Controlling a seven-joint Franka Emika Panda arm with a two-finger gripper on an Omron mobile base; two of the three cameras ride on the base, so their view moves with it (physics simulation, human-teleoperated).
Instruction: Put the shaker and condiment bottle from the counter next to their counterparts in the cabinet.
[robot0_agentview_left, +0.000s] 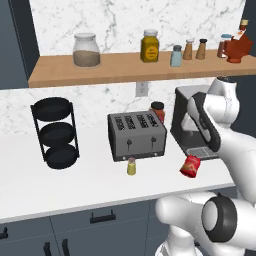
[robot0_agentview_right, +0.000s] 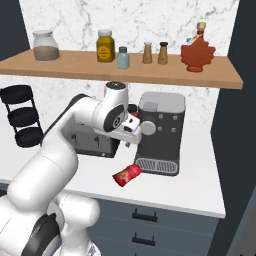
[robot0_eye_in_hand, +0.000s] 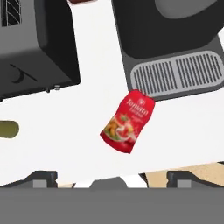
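**Two items still on the counter; the red pouch is the nearer pick**

The tomato sauce pouch lies flat on the white counter (robot0_agentview_left: 60, 190), touching or just overlapping the near edge of the coffee machine's drip grille (robot0_eye_in_hand: 177, 74), its printed label facing up. It looks light and squat, probably smooth plastic, so it may skid when pressed from one side. A sound hold would be across the middle of the body, jaws square to its long axis, clear of the sealed end next to the grille. Once lifted it will need turning upright before it can stand on a shelf.

The shaker (robot0_agentview_left: 131, 166) stands upright just in front of the toaster (robot0_agentview_left: 137, 135), left of the pouch and well apart from it. It is tiny and narrow, and easily knocked over.

The gripper (robot0_eye_in_hand: 111, 178) hangs above the pouch with its fingertips spread wide and nothing between them.

Above, on the cabinet (robot0_agentview_right: 125, 70), the pale blue shaker (robot0_agentview_right: 123, 58), the brown shakers (robot0_agentview_right: 155, 53) and the leaf-shaped bottle (robot0_agentview_right: 198, 54) wait, with bare shelf between and beside them.
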